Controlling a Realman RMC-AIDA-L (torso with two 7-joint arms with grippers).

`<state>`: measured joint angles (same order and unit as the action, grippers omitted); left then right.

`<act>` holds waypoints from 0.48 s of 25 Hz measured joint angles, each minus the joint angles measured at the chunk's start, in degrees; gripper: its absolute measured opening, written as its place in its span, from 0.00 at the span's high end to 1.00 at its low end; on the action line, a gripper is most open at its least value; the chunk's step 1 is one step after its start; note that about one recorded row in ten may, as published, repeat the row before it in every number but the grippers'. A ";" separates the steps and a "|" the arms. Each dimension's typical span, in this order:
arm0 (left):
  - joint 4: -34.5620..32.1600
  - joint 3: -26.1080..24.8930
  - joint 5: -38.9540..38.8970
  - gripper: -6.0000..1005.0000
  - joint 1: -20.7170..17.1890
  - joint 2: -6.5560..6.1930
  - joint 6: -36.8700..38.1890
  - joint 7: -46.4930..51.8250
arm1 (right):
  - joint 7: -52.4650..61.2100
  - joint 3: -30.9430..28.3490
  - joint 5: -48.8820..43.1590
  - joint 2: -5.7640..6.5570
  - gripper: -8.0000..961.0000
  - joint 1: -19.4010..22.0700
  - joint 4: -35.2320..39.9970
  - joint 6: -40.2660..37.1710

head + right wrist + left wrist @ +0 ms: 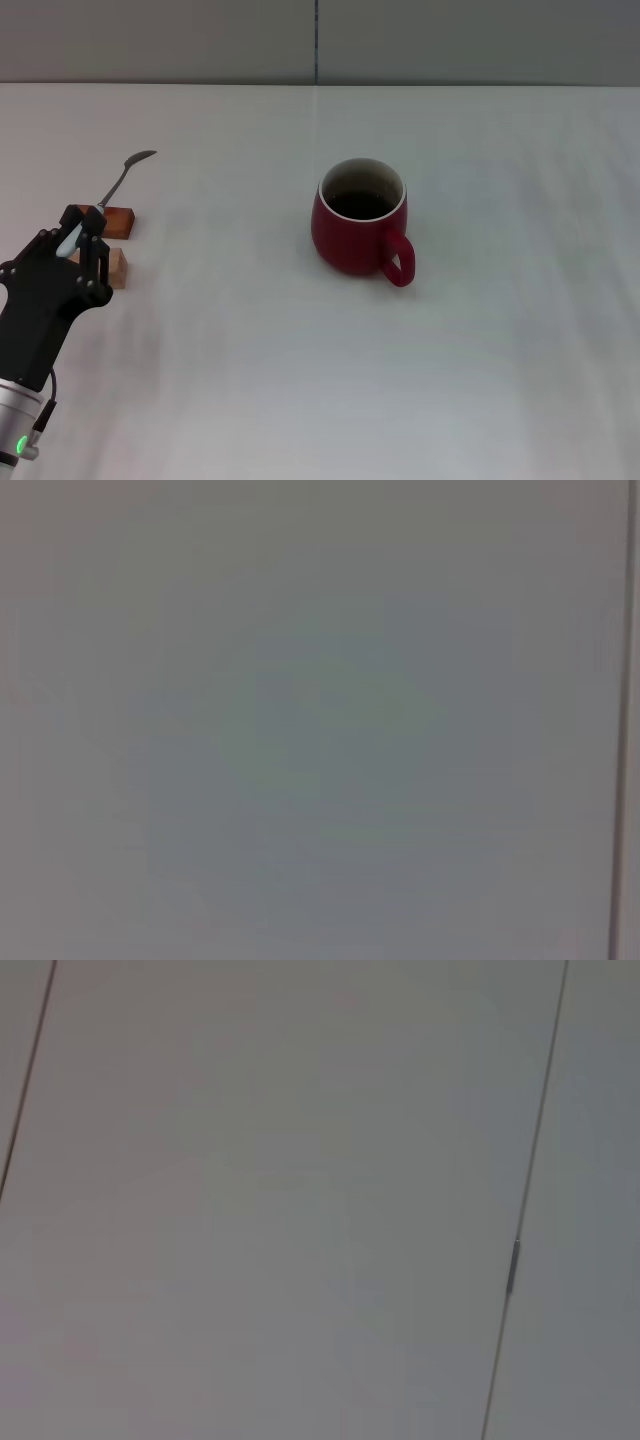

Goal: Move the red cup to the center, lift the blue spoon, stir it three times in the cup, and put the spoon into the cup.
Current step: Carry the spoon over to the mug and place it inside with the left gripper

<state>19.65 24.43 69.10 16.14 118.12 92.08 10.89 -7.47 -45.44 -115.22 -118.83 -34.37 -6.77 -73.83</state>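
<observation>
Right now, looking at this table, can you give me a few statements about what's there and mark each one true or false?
1. The red cup stands upright on the table. True.
2. The blue spoon is inside the cup. False: it lies off to the robot's left, propped on two wooden blocks.
3. The left end effector is at the spoon's handle end. True.
4. The cup's handle points toward the far wall. False: it points toward the near edge, to the robot's right.
5. The right end effector is gripping the cup. False: it does not appear in the head view.
</observation>
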 joint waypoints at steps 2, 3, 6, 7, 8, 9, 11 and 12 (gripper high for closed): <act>-0.74 0.01 1.06 0.83 -0.05 -0.02 0.32 1.55 | 0.00 -0.01 0.00 0.00 0.65 0.00 0.03 0.01; -0.74 0.01 1.06 0.83 -0.05 -0.02 0.32 1.55 | 0.00 -0.01 0.00 0.00 0.65 0.00 0.03 0.01; -2.13 0.00 2.71 0.83 -0.06 -0.09 0.70 4.03 | 0.00 -0.10 0.00 0.00 0.65 0.00 0.08 0.08; -3.39 0.01 3.96 0.83 -0.06 -0.09 0.81 5.95 | 0.00 -0.10 0.00 0.00 0.65 0.00 0.08 0.08; -3.39 0.01 3.96 0.83 -0.06 -0.09 0.81 5.95 | 0.00 -0.12 0.00 0.00 0.65 0.00 0.09 0.09; -4.10 0.01 4.73 0.82 -0.06 -0.09 0.86 7.17 | 0.00 -0.14 0.00 0.00 0.65 0.00 0.11 0.09; -6.07 0.02 6.64 0.83 0.00 -0.09 1.23 10.34 | 0.00 -0.16 0.00 0.00 0.65 0.00 0.15 0.13; -6.07 0.02 6.64 0.83 0.00 -0.09 1.23 10.34 | 0.00 -0.20 0.00 0.00 0.65 0.00 0.19 0.19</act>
<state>13.59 24.45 75.74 16.14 118.03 93.32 21.23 -7.47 -45.64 -115.22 -118.83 -34.37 -6.58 -73.63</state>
